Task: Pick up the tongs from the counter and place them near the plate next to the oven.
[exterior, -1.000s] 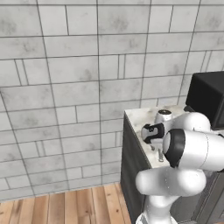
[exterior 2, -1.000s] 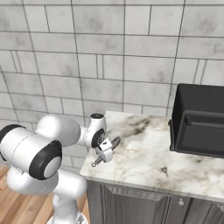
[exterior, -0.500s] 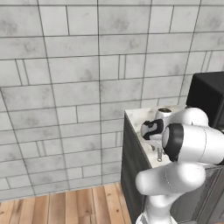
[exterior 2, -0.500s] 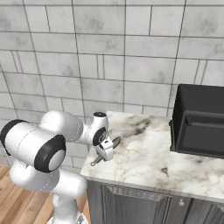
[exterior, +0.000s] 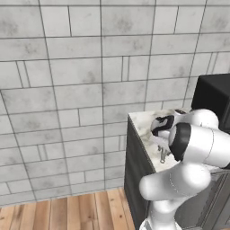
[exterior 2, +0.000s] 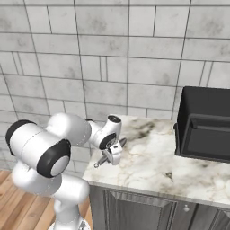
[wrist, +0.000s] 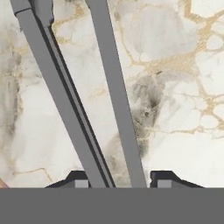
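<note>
The tongs (wrist: 65,96) are held just above the marbled counter (exterior 2: 148,161), two slim grey arms running up the hand view. My gripper (wrist: 119,179) straddles both arms low down, and its fingertips (wrist: 76,180) sit close against their outer sides. From the right base view the gripper (exterior 2: 113,155) points down at the counter's front left corner, with the tongs' end (exterior 2: 101,161) sticking out to its left. In the left base view the gripper (exterior: 163,144) holds the tongs low over the counter (exterior: 143,126). The plate is out of view.
A black oven (exterior 2: 204,123) stands on the right of the counter, also seen as the dark oven (exterior: 215,96). Dark cabinets (exterior 2: 134,211) run below the top. A grey tiled wall rises behind, and a wooden floor (exterior: 67,213) lies to the left.
The fingers have closed in on the tongs' arms. The hand stays low at the same corner while the arm's elbow has shifted slightly.
</note>
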Available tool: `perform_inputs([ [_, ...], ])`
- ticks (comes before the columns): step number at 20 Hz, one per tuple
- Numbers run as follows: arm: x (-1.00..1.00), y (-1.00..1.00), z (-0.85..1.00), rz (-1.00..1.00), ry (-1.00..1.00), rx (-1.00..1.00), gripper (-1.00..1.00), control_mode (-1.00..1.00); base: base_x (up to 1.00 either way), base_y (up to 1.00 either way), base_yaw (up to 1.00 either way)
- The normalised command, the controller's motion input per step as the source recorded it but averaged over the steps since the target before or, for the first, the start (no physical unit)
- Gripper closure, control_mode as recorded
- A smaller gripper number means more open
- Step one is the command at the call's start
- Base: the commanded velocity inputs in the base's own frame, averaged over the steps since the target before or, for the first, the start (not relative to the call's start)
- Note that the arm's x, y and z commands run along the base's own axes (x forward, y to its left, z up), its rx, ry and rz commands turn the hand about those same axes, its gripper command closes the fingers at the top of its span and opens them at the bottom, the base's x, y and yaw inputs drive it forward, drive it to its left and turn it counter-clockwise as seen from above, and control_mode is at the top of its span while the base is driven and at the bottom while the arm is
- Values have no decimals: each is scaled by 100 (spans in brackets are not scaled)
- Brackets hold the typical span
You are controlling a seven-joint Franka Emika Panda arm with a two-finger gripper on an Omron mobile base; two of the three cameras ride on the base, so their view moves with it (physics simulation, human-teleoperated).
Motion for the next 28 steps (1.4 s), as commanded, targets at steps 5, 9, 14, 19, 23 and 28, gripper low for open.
perform_inputs([
  [5,-10,25,0,-7,-23,0,100,-100,0,0,0],
  [9,-46,7,56,-8,-23,0,100,-100,0,0,0],
  [14,-49,0,100,-1,-2,-8,100,-100,0,0,0],
  [19,-50,0,100,-3,3,-16,100,-100,0,0,0],
  [23,-63,-2,86,-10,2,-25,100,-100,0,0,0],
  [28,-73,-8,53,-12,-3,-4,100,-100,0,0,0],
])
